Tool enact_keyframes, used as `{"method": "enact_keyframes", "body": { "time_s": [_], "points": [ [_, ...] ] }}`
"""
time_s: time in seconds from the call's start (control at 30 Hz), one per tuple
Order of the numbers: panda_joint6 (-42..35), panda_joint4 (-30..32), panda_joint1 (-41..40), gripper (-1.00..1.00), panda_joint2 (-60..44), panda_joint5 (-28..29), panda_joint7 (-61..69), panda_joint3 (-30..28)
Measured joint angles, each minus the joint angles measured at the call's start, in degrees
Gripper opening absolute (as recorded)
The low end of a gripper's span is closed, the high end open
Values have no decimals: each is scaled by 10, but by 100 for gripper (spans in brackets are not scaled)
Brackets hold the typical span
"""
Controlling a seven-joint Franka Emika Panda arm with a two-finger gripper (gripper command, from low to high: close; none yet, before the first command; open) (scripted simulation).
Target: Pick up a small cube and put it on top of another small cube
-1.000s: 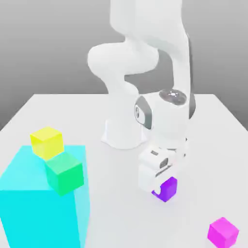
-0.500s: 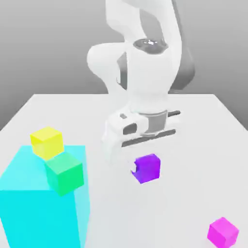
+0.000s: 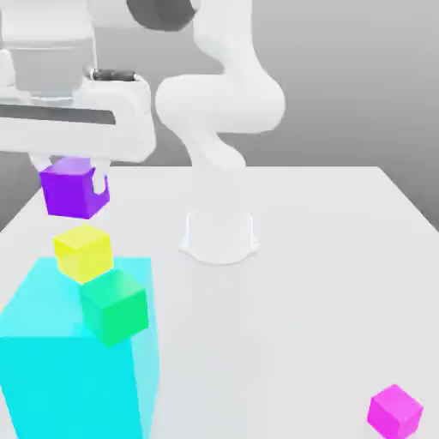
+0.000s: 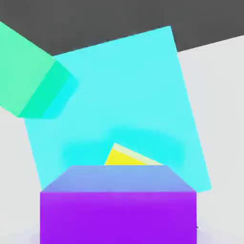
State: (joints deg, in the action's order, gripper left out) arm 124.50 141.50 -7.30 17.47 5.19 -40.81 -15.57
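Purple and matte, the small cube (image 3: 74,189) hangs clear of every surface, pinched between the 2 white fingers (image 3: 100,182) of the gripper (image 3: 72,174), which is closed on it. Holding it from above with the hand pointing down leaves the cube's underside free, which is what a stacking move needs. It sits just above the yellow cube (image 3: 83,251) with a gap between them, and slightly toward the exterior view's left of it, so the 2 are not yet squarely aligned. In the hand view the purple cube (image 4: 117,205) covers most of the yellow one (image 4: 125,158), leaving a wedge of yellow showing past its far edge, which suggests the same small offset.

The yellow cube appears to rest on the large cyan block (image 3: 81,364), raising the target above the table (image 3: 326,257). A green cube (image 3: 115,306) sits just beside the yellow one, so I judge there is little room for a sloppy descent.

All 3 small cubes are plain, flat-faced solids with sharp edges and no sheen, about equal in size. The cyan block looks opaque and matte, much larger than the rest. A magenta cube (image 3: 395,411) lies well apart on the smooth white table, near the exterior view's right.
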Motion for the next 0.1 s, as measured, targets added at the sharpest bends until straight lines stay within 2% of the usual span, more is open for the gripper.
{"method": "enact_keyframes", "body": {
  "time_s": [0.1],
  "points": [
    [0,0,0,100,0,0,0,0]
  ]
}}
